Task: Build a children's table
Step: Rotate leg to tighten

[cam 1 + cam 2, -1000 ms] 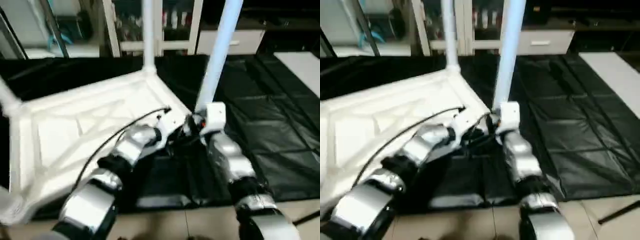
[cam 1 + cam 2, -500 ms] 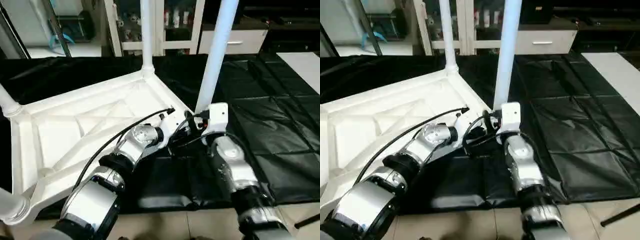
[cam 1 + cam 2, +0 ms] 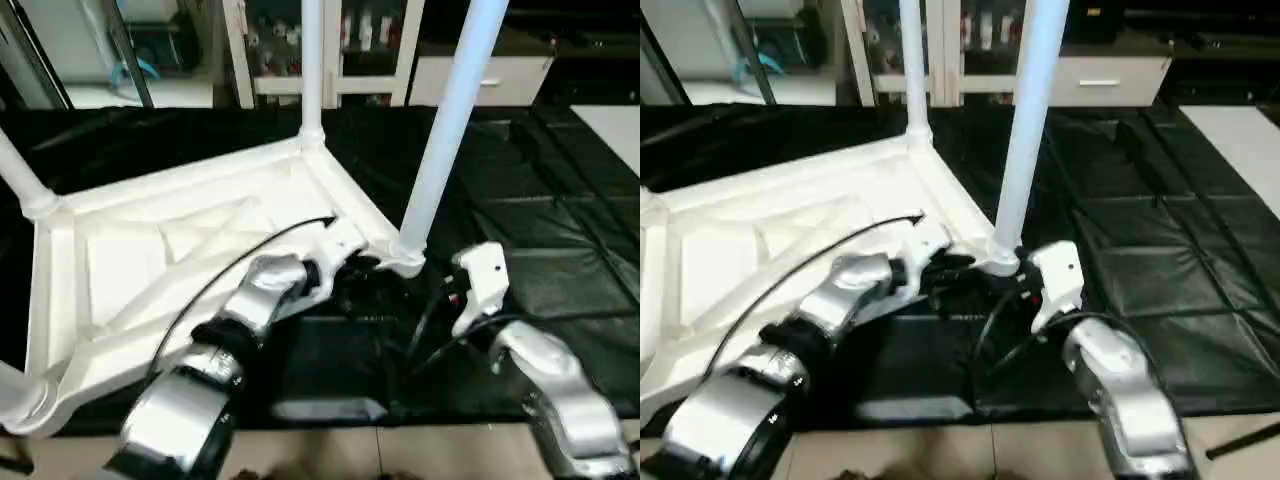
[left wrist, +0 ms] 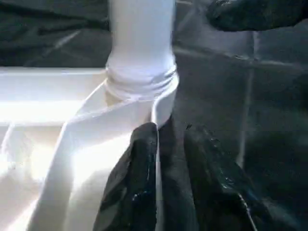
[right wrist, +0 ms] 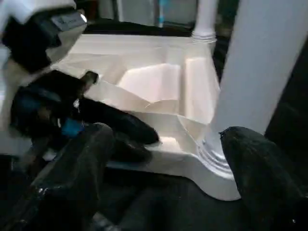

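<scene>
The children's table [image 3: 150,260] lies upside down, a white top with its ribbed X-braced underside up. Legs stand in its far corner [image 3: 311,60], its left corner [image 3: 20,180] and the near right corner [image 3: 448,130]; a fourth leg's base [image 3: 15,400] shows at the near left. My left gripper [image 4: 171,130] sits astride the rim beside the near right socket [image 3: 405,260], its fingers [image 4: 139,183] slightly apart, so it is open. My right gripper [image 5: 166,139] hangs open and wide, a short way back from that leg, holding nothing.
The work table's black cover [image 3: 560,200] stretches to the right and behind. White cabinets [image 3: 270,50] stand at the back, and a white panel [image 3: 615,120] lies at the far right. A dark rod [image 3: 1240,440] lies on the tiled floor near the front edge.
My right gripper has let go of the near right leg's base and drawn back toward me and to the right. The left fingers have parted a little on the rim.
</scene>
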Available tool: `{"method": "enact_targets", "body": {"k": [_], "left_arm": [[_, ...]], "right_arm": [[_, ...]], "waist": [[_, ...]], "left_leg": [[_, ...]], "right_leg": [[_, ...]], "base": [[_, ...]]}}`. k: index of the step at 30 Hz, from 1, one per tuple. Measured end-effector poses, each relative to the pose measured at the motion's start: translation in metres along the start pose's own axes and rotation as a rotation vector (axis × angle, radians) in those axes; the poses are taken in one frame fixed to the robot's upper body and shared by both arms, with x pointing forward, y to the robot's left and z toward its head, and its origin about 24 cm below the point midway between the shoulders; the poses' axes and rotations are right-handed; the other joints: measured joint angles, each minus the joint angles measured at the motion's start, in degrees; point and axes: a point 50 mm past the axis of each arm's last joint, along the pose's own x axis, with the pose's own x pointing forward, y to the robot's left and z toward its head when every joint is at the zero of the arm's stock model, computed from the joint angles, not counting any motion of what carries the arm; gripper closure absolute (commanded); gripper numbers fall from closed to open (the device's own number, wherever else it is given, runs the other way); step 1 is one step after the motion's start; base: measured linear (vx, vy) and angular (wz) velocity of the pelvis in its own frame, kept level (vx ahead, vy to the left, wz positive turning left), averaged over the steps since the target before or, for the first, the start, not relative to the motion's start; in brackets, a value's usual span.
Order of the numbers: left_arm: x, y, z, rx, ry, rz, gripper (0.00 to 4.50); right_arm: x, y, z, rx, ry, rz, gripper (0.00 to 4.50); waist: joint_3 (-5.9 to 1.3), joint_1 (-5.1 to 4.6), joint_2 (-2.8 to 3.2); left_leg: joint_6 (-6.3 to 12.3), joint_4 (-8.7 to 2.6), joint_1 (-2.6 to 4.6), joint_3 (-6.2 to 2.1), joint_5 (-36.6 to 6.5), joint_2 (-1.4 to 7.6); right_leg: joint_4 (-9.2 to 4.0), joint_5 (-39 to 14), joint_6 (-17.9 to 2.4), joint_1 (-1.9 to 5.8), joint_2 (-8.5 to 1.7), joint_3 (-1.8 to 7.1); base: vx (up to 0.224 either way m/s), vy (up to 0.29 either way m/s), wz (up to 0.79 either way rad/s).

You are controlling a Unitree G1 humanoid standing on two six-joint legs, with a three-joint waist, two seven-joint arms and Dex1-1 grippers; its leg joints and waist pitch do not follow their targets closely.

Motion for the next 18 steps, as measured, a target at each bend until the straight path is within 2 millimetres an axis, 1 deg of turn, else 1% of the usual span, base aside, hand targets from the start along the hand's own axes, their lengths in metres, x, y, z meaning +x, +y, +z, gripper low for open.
{"method": "enact_targets", "body": {"k": [1, 4, 7, 8, 9, 10, 12, 14, 15, 18], "left_arm": [[-0.012, 0.003, 0.001, -0.013, -0.009, -0.02, 3.04], [-0.038, 0.005, 0.006, -0.023, -0.02, -0.083, 2.98], [-0.073, 0.001, 0.008, -0.006, 0.052, -0.161, 2.98], [-0.078, 0.002, 0.008, -0.01, 0.069, -0.164, 2.98], [-0.081, 0.001, 0.009, -0.008, 0.082, -0.173, 2.98], [-0.088, -0.002, 0.008, -0.005, 0.128, -0.202, 2.98], [-0.093, -0.007, 0.003, -0.005, 0.196, -0.23, 2.98], [-0.094, -0.01, -0.007, 0.014, 0.287, -0.229, 2.98], [-0.093, -0.01, -0.011, 0.022, 0.308, -0.209, 2.98], [-0.078, -0.006, -0.009, 0.085, 0.309, -0.125, 2.98]], "right_arm": [[-0.003, 0.001, -0.002, -0.001, 0.023, 0.027, 0.53], [-0.007, 0.009, -0.007, 0.004, 0.076, 0.11, 0.53], [-0.007, 0.022, -0.007, -0.011, 0.111, 0.211, 0.53], [-0.008, 0.022, -0.007, -0.012, 0.117, 0.215, 0.53], [-0.007, 0.022, -0.007, -0.011, 0.119, 0.217, 0.53], [-0.006, 0.024, -0.007, -0.008, 0.119, 0.225, 0.53], [-0.005, 0.025, -0.008, -0.006, 0.121, 0.226, 0.53], [-0.004, 0.026, -0.008, -0.004, 0.126, 0.228, 0.53], [-0.004, 0.027, -0.009, -0.004, 0.129, 0.229, 0.53], [-0.003, 0.027, -0.008, -0.005, 0.133, 0.229, 0.53]], "waist": [[0.02, 0.03, -0.03], [0.1, 0.29, -0.15], [0.16, 0.19, -0.26], [0.18, 0.27, -0.29], [0.2, 0.54, -0.32], [0.21, 0.62, -0.4], [0.21, 0.74, -0.43], [0.2, 0.82, -0.44], [0.2, 0.84, -0.44], [0.19, 1.2, -0.47]], "left_leg": [[0.0, -0.03, -0.02, 0.0, 0.0, 0.0], [0.01, -0.05, -0.06, 0.02, 0.0, 0.01], [0.0, -0.04, -0.05, 0.02, 0.0, 0.03], [-0.01, -0.02, -0.05, 0.03, 0.0, 0.02], [-0.02, -0.01, -0.05, 0.03, 0.02, 0.01], [-0.04, -0.01, -0.02, 0.09, 0.02, 0.01], [-0.05, 0.03, 0.01, 0.09, 0.03, -0.03], [-0.06, 0.06, 0.03, 0.09, 0.04, -0.05], [-0.09, 0.07, 0.03, 0.09, 0.06, -0.06], [-0.2, 0.07, 0.22, 0.06, 0.13, -0.04]], "right_leg": [[0.02, 0.0, 0.0, -0.06, 0.0, 0.01], [0.02, -0.02, 0.01, -0.1, 0.0, -0.01], [0.05, -0.02, 0.01, -0.11, 0.02, 0.0], [0.05, -0.02, 0.01, -0.1, 0.02, 0.02], [0.05, -0.02, 0.01, -0.06, 0.0, 0.03], [0.06, -0.02, 0.02, -0.02, -0.02, 0.08], [0.06, -0.02, 0.02, 0.04, -0.02, 0.15], [0.05, -0.02, 0.03, 0.1, -0.03, 0.18], [0.05, -0.02, 0.03, 0.13, -0.03, 0.19], [0.1, -0.02, 0.04, 0.36, -0.03, 0.18]], "base": [[0.0, 0.0, 0.0], [0.0, 0.0, 0.0], [0.0, 0.0, 0.0], [0.0, 0.0, 0.0], [0.0, 0.0, 0.0], [0.0, 0.0, 0.0], [0.0, 0.0, 0.0], [0.0, 0.0, 0.0], [0.0, 0.0, 0.0], [0.0, 0.0, 0.0]]}}
